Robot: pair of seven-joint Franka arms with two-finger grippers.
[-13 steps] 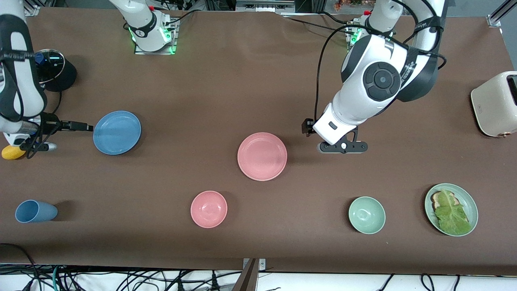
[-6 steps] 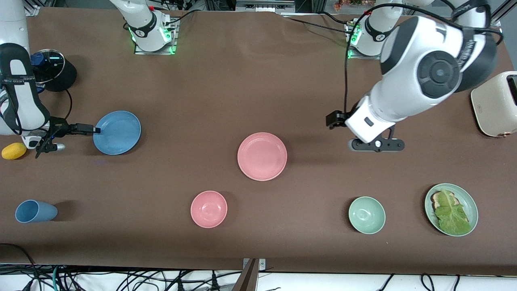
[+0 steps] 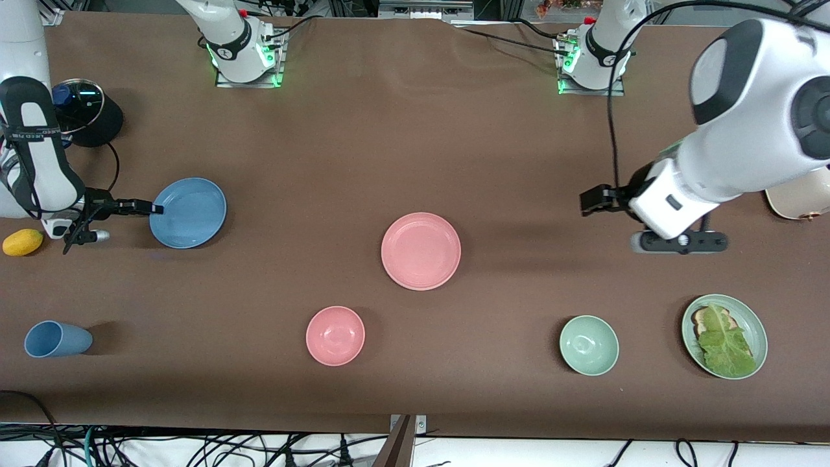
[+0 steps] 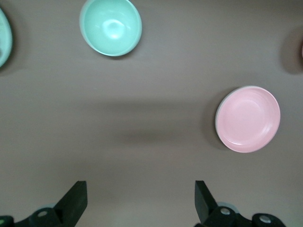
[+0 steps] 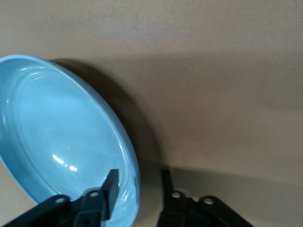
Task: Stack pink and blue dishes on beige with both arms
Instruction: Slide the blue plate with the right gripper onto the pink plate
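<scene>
**Rim between my fingers: blue plate about to be pinched**

I'm at the right arm's end of the table, and my right gripper [image 5: 137, 194] straddles the edge of the blue plate [image 3: 188, 213]. In my wrist view one finger sits over the inside of the dish, the other outside the rim on the brown tablecloth [image 3: 363, 149]; the jaws are partly drawn in, yet I see a gap at the rim, so no firm grip as I judge it. The plate lies flat on the table, and its centre lies straight ahead of my fingers, toward the table's middle. It is round, shallow and glossy, with a low raised lip: a thin edge to pinch.

The pink plate [image 3: 421, 250] rests flat at the table's centre, the same shape and width. My left gripper [image 4: 139, 201] hangs wide open and empty over bare cloth near the left arm's end; it is moving. I see no beige plate in any view.
</scene>
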